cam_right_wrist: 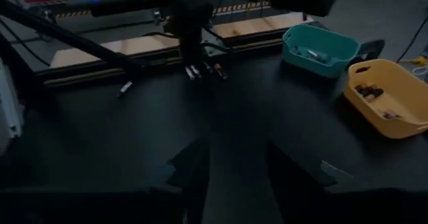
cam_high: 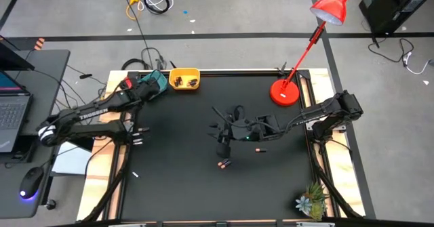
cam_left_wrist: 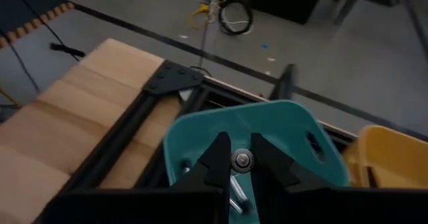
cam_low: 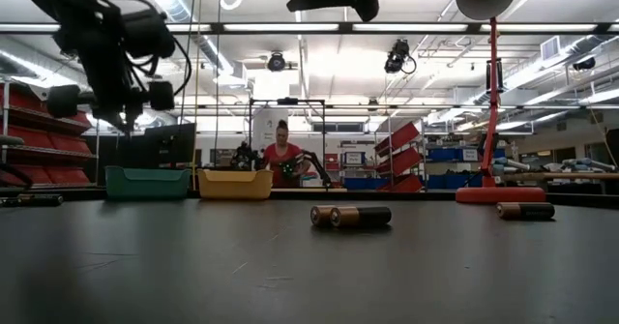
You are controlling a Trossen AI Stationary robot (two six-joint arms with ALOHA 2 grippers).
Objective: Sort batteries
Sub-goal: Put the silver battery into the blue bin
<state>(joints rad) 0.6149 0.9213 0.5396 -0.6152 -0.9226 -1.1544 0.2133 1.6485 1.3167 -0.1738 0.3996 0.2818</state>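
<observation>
My left gripper (cam_high: 152, 85) hangs over the teal bowl (cam_left_wrist: 281, 127) at the table's far left corner, shut on a whitish-silver battery (cam_left_wrist: 242, 160) that I see end-on. More silver batteries (cam_left_wrist: 237, 196) lie in that bowl. The yellow bowl (cam_high: 184, 78) beside it holds dark batteries (cam_right_wrist: 369, 90). My right gripper (cam_right_wrist: 237, 177) hovers open over the table's middle (cam_high: 223, 146), with nothing between its fingers. Dark batteries with copper ends lie on their sides on the mat: a pair (cam_low: 350, 216) below it and one (cam_low: 525, 210) to their right. My left gripper pinches the silver battery between its two fingertips (cam_left_wrist: 221, 154), which are on the battery's round sides near the end (cam_left_wrist: 242, 158) that faces the camera. The fingers slant downward toward the far left corner. The battery is lifted clear, above the teal bowl's inside.
A few loose batteries (cam_right_wrist: 200, 70) lie near the table's left edge. A red desk lamp (cam_high: 285, 91) stands at the far right, a small plant (cam_high: 312, 201) at the near right corner. A person (cam_low: 282, 160) sits in the room beyond the table.
</observation>
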